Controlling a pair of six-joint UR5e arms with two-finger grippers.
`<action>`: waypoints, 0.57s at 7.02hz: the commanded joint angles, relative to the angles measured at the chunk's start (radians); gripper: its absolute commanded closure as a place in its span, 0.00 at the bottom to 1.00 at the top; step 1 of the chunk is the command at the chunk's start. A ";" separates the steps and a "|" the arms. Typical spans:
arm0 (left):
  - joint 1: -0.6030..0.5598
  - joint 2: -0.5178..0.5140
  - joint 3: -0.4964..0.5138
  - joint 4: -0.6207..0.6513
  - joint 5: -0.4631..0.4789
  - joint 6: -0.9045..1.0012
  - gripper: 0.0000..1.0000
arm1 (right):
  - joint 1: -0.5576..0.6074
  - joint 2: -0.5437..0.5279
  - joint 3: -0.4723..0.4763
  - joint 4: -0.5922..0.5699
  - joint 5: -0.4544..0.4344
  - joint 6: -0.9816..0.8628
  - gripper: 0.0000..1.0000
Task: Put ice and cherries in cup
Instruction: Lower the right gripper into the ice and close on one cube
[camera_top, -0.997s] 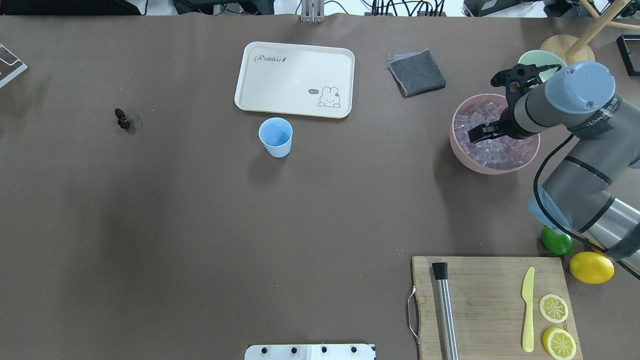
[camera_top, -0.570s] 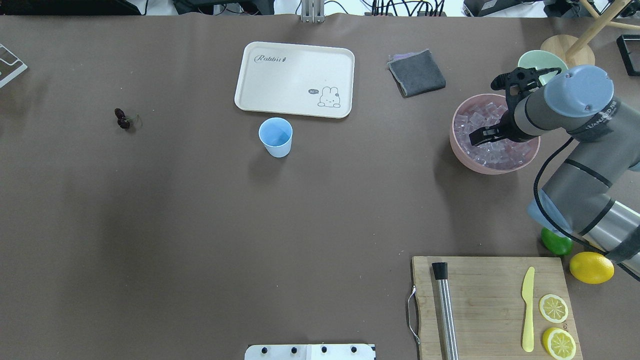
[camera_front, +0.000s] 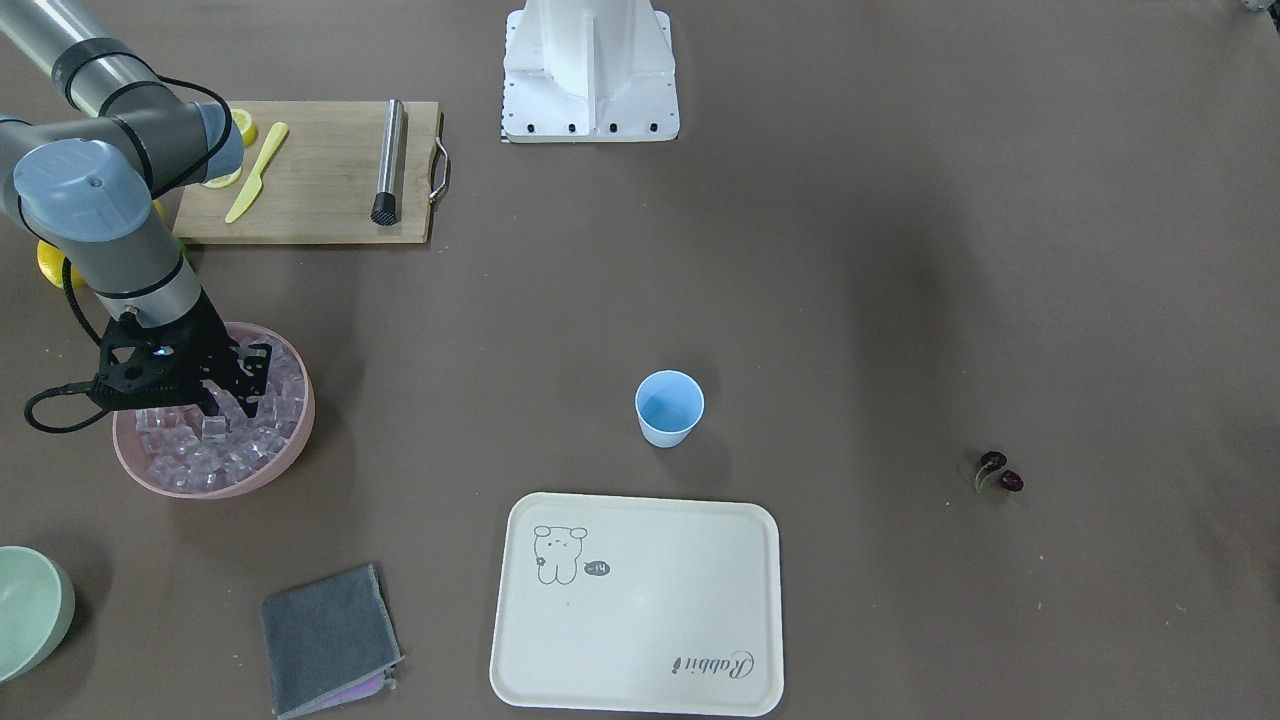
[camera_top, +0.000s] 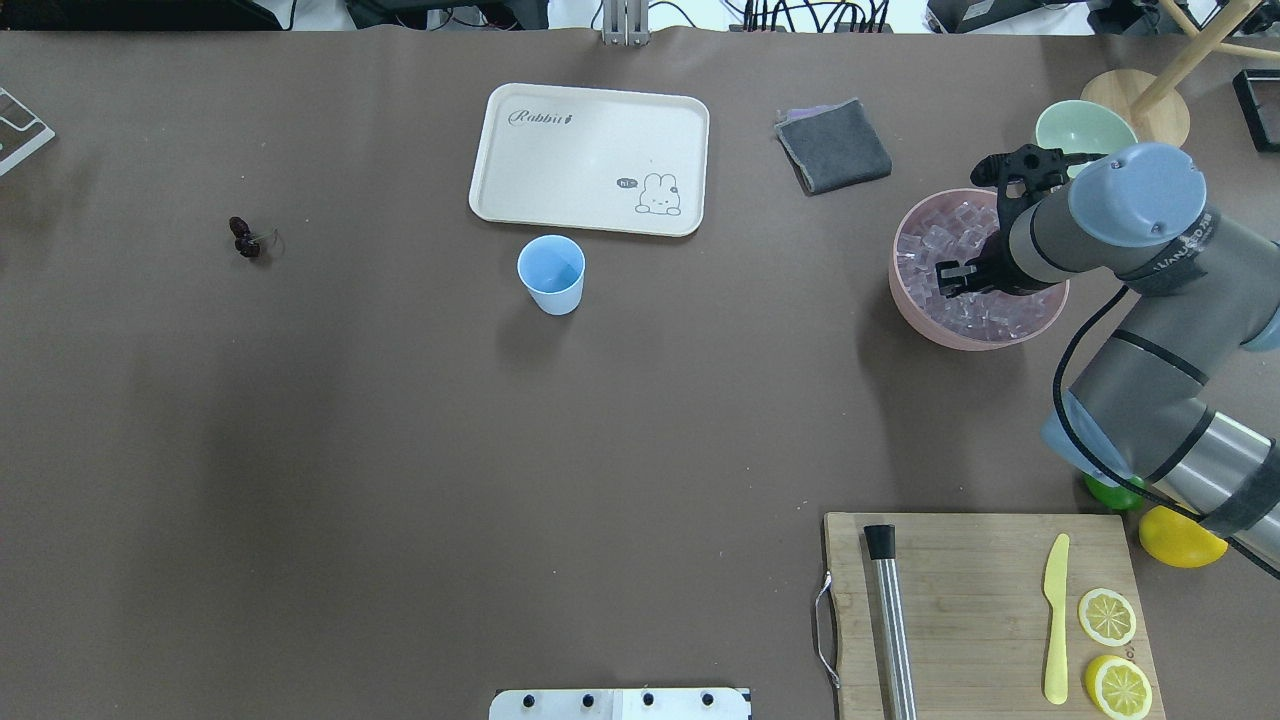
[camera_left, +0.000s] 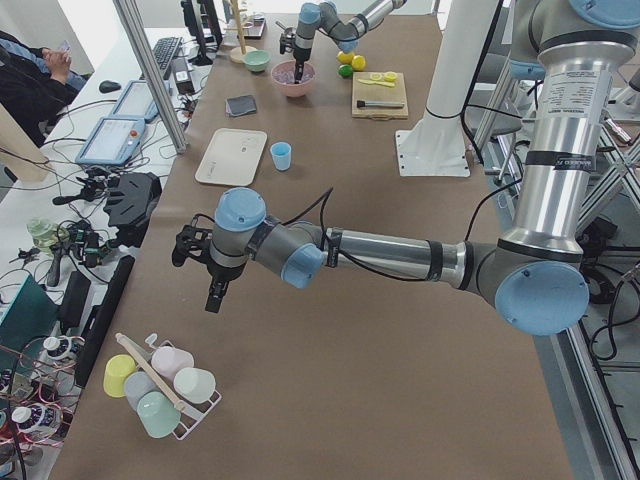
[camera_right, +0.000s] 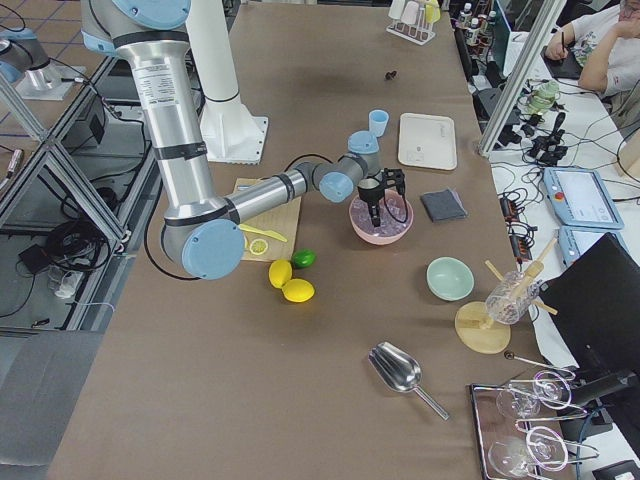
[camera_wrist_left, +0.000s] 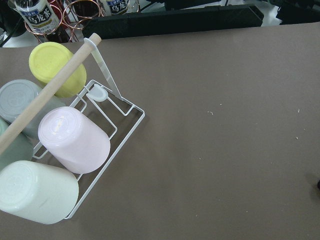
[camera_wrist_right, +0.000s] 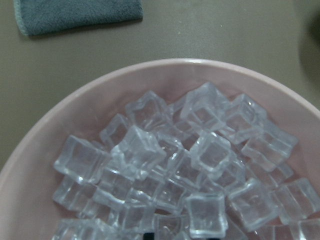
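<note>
Overhead exterior view puts the task near its start. The small light-blue tapered plastic cup (camera_top: 551, 272) stands upright on the brown surface (camera_top: 400, 450), just beside the cream rectangular tray (camera_top: 560, 170). Its inside shows only blue, with no cube and no fruit, so nothing has been delivered yet.

The ice (camera_top: 930, 243), a heap of small clear glassy cubes, all sits in the round pink bowl (camera_top: 908, 310) on the robot's right, well apart from the cup. The right tool (camera_top: 958, 277) is lowered into that heap. From the front-facing view its fingers look parted among the cubes rather than pressed together, and the right wrist view shows no cube pinched. I judge the step in hand to be the first ice pick-up, with the grasp not yet made.

The pair of tiny dark red cherries (camera_top: 243, 238), joined by thin stems, lies on the bare surface far out on the robot's left, well apart from the cup. The left tool (camera_left: 216, 296) shows only in the side view, hanging above the surface; whether it is spread or pressed together I cannot tell.

What is left, then, is nearly everything. A cube must be gripped, carried across to the cup and dropped in, probably more than once. After that the cherries must be fetched and added.
</note>
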 joint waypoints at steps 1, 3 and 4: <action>0.000 0.000 0.003 -0.001 -0.001 0.000 0.02 | 0.020 -0.003 0.012 -0.008 0.007 -0.021 1.00; 0.000 0.000 0.000 -0.001 -0.001 0.000 0.02 | 0.046 -0.005 0.024 -0.011 0.015 -0.044 1.00; 0.000 0.000 -0.007 -0.002 -0.001 -0.003 0.02 | 0.075 -0.002 0.042 -0.013 0.021 -0.046 1.00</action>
